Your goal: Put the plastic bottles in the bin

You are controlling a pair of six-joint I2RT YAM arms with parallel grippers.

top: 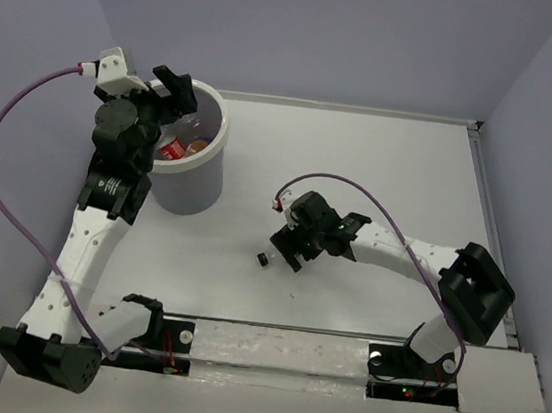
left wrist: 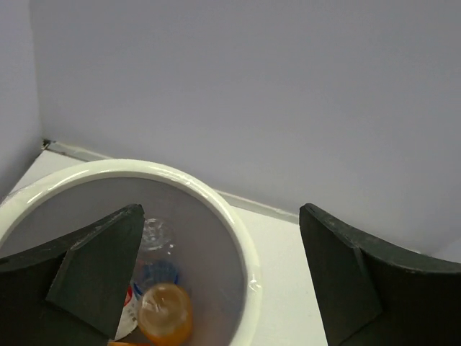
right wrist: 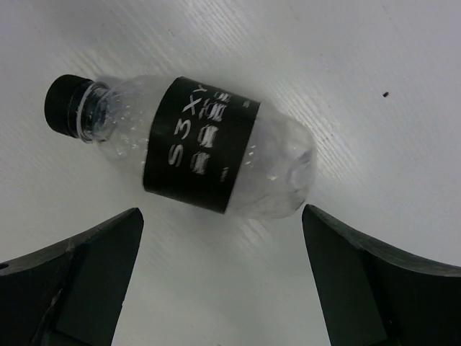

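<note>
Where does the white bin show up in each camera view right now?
Top external: the bin stands upper left, beside the left arm.
Left wrist: the bin's rim curves across the lower left, its inside seen from above.
Right wrist: not in view; only a black-labelled bottle shows.
Shared landmark: the orange bottle inside the bin, in the top external and left wrist views.

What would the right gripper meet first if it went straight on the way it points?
Probably the black-labelled bottle, lying on the table just ahead of the right gripper, whose fingers are open; depth is unclear.
</note>
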